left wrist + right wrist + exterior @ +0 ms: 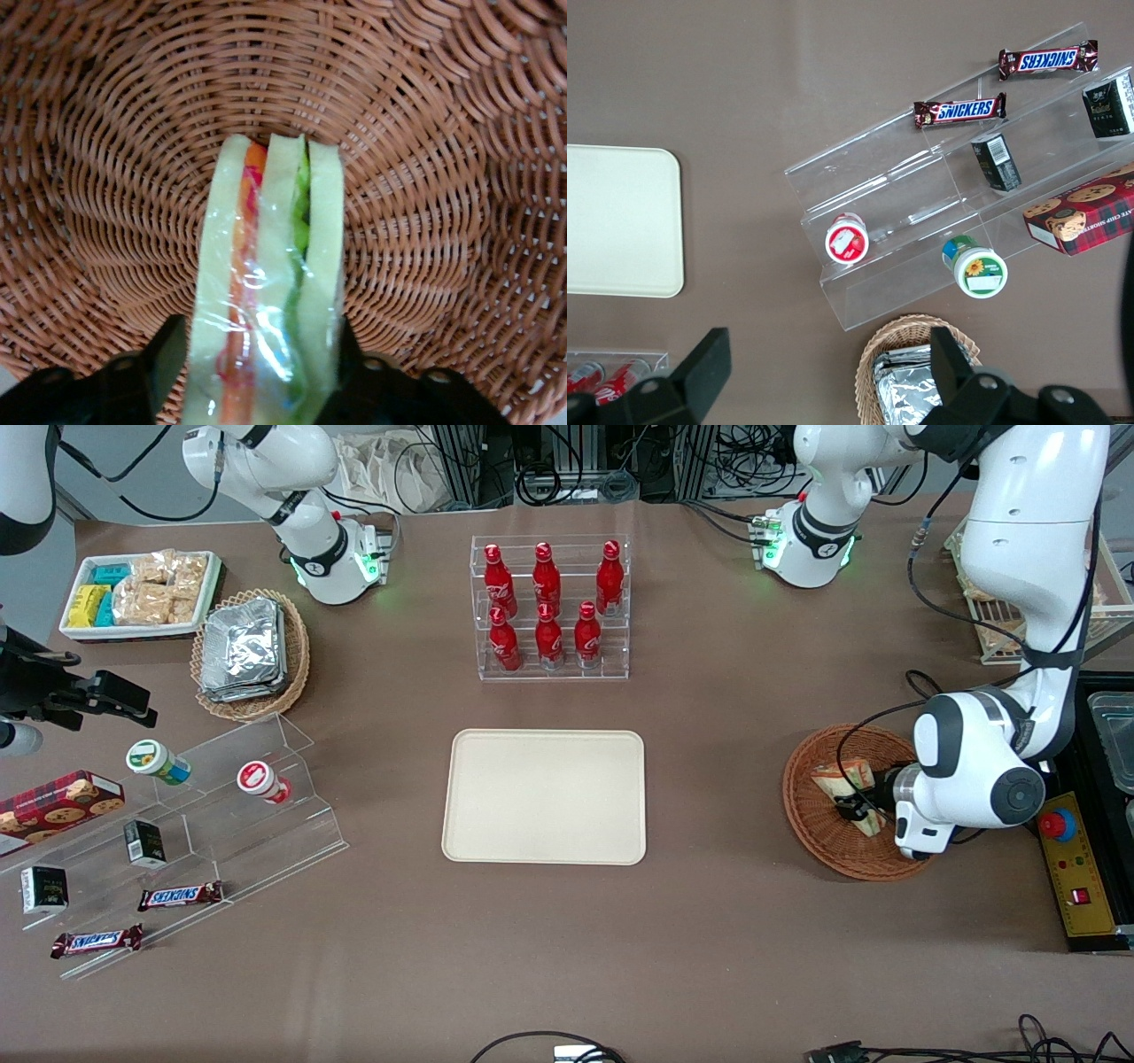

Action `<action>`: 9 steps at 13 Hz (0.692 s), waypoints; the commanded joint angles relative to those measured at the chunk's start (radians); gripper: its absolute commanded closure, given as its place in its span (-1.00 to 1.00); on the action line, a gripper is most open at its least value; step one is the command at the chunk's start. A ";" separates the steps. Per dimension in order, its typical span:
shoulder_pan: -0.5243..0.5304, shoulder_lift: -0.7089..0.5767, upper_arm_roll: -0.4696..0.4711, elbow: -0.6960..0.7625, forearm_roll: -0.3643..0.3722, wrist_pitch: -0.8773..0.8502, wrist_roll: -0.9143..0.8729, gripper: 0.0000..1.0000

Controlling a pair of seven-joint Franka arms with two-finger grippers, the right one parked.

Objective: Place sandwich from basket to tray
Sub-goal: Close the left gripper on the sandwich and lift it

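The sandwich (266, 292) stands on edge in the basket (425, 177), and the pincer (257, 376) grips it, one finger (159, 363) pressed to each bread face. The wrist view shows this grip best; from the front, the arm covers part of the basket (819, 828) near the working arm's end of the table (709, 921). The tray (545, 797) sits mid-table, well apart.

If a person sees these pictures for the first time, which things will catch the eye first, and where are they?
Most striking is the clear-wrapped triangular wedge sandwich, lying in the round reddish-brown woven wicker basket at the working arm's end of the table, with the left arm's end effector down in the basket and a finger on each side of it. The large cream-beige rectangular tray lies mid-table, and the six red bottles in a clear rack stand farther from the front camera.
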 commanded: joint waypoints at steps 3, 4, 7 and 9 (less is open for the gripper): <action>-0.005 -0.038 -0.003 -0.005 -0.014 -0.005 -0.012 0.51; -0.007 -0.063 -0.004 -0.002 -0.013 -0.019 -0.010 0.51; -0.008 -0.138 -0.033 0.033 -0.010 -0.097 0.008 0.51; -0.008 -0.185 -0.061 0.063 -0.011 -0.146 0.057 0.53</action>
